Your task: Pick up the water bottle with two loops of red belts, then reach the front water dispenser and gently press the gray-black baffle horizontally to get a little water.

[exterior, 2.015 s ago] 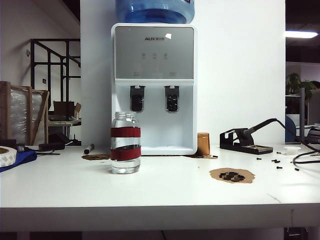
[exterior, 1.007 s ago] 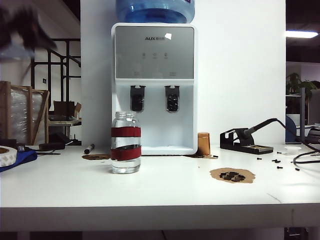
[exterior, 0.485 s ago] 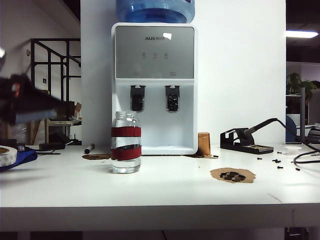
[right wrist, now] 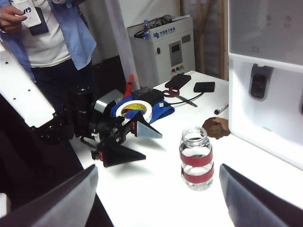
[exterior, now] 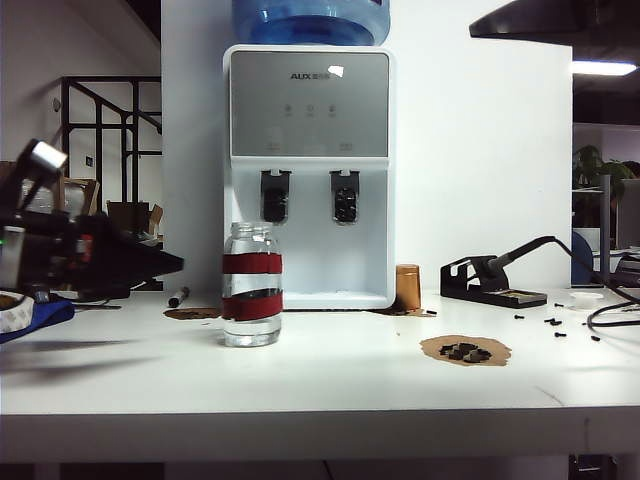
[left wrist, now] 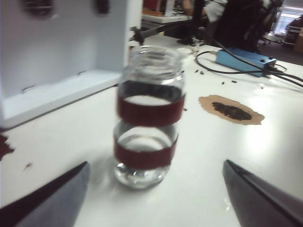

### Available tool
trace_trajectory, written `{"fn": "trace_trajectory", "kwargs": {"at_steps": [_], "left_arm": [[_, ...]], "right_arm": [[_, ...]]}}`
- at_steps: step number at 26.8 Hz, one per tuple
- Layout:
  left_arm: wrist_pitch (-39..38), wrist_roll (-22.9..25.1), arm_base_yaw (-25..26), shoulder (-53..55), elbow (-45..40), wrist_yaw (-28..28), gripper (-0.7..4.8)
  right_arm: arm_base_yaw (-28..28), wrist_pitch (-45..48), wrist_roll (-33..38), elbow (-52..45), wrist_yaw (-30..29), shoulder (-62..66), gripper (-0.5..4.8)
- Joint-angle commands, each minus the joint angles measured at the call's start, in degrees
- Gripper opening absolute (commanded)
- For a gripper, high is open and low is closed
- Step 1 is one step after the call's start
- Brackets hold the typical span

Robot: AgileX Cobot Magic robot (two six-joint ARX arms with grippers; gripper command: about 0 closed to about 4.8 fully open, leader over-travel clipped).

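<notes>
Entering: left gripper [exterior: 165, 264] now near water bottle [exterior: 251, 286] | right gripper [right wrist: 156, 198] open

The white worktop [exterior: 330, 385] carries the water dispenser [exterior: 308, 175] at its back, with the water bottle [exterior: 251, 286] standing upright just in front of the dispenser's left side. To the left lie a dark marker [exterior: 178, 296], a brown patch [exterior: 190, 314], and a roll of white tape [exterior: 14, 311] on a blue cloth [exterior: 35, 320] at the edge. To the right are a small brown cylinder [exterior: 406, 288] beside the dispenser, a black soldering stand [exterior: 492, 282], a brown patch with dark bits [exterior: 464, 350], scattered dark screws [exterior: 545, 322] and a black cable [exterior: 610, 312].
</notes>
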Motion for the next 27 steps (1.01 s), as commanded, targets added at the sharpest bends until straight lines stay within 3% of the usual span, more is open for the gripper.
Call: {"fn": "trace_trajectory", "kwargs": {"at_steps": [1,6,13,27], "left_arm": [[2.12,1.16,-2.6,0.22,0.42,-2.67,4.79],[1.84,1.29,-5.81,1.07,2.82,-9.53,4.79],[1.86,1.05,-8.13,6.19,7.37,-11.41,4.79],[1.92,0.87,-11.28,12.81,13.38,-12.66,4.79]], "right_arm": [[-0.07,1.77,-0.26,0.42,0.42,-0.13,4.13],[-0.07,1.73,-0.7,0.42,5.77,0.52,4.14],[-0.07,1.31,-3.06,0.37,8.72,1.4,4.17],[-0.07,1.33,-3.02,0.37,8.57,1.62,4.17]]}}
